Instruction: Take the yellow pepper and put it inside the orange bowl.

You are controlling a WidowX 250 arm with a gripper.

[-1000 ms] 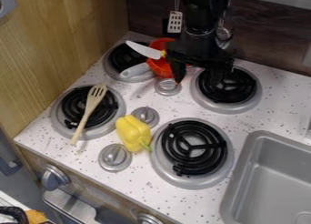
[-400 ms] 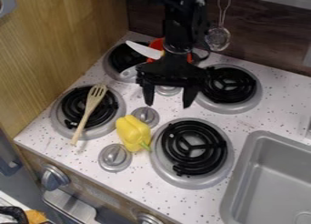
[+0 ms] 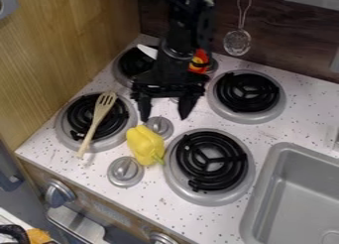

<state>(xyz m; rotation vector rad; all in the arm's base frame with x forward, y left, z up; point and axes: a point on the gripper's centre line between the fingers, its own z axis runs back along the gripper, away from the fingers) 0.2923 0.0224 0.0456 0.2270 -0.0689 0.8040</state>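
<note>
The black gripper [image 3: 164,117] hangs open over the stove, its two fingers spread apart with nothing between them, just behind and above the yellow pepper. The yellow pepper [image 3: 143,144] lies on the white stove top between two grey knobs, left of the front right burner, its green stem pointing to the lower right. Behind the arm, part of the orange bowl [image 3: 200,60] shows near the back burners; most of it is hidden.
A wooden slotted spatula [image 3: 98,120] lies across the front left burner. A knife blade [image 3: 147,50] shows at the back left. Black coil burners [image 3: 248,91] and knobs [image 3: 125,170] surround the pepper. A grey sink [image 3: 298,188] is at the right; a strainer [image 3: 237,42] hangs behind.
The gripper has come forward and left, from over the orange bowl to just behind the pepper. The pepper has not moved.
</note>
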